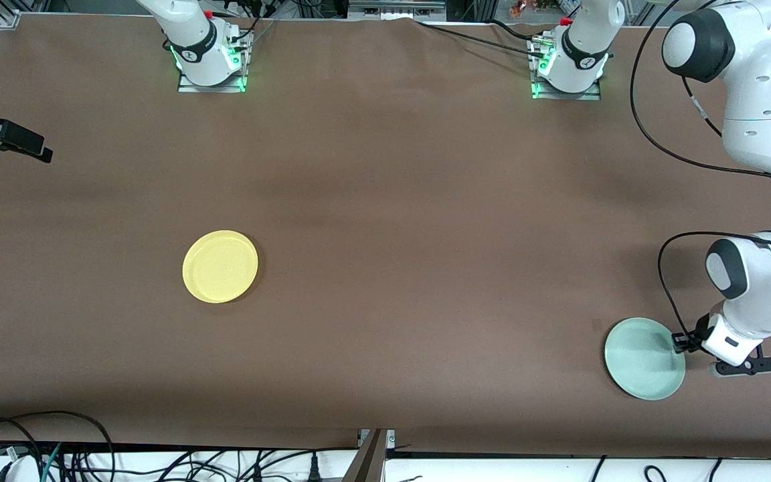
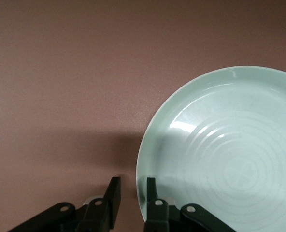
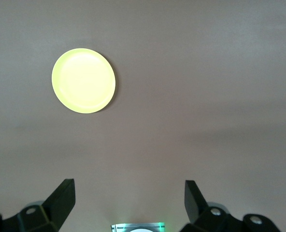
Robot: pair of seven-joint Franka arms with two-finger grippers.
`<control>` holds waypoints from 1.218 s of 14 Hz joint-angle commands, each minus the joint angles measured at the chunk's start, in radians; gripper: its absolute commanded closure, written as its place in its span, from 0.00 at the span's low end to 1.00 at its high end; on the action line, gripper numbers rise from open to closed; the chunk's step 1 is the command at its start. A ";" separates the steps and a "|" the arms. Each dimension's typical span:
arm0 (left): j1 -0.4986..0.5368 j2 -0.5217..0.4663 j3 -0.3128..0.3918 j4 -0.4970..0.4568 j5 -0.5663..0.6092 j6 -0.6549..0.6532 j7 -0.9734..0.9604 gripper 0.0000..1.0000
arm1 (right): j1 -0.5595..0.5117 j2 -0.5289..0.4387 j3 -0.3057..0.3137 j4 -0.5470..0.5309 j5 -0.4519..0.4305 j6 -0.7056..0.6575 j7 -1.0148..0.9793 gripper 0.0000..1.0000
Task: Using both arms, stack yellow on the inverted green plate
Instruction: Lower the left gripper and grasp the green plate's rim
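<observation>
Two round, smooth plates: yellow, green plate.

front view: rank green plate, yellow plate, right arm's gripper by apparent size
1. green plate and yellow plate: look about alike, not ranked against each other.
2. right gripper, at the view's edge, partly cut off: smallest.

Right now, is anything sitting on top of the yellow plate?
No. The yellow plate lies bare on the table, with no hand over it. What is under it is hidden.
</observation>
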 commanded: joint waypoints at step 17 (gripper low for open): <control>-0.048 -0.125 -0.010 0.013 0.115 -0.077 0.048 1.00 | -0.006 0.003 0.001 0.006 0.008 -0.010 0.005 0.00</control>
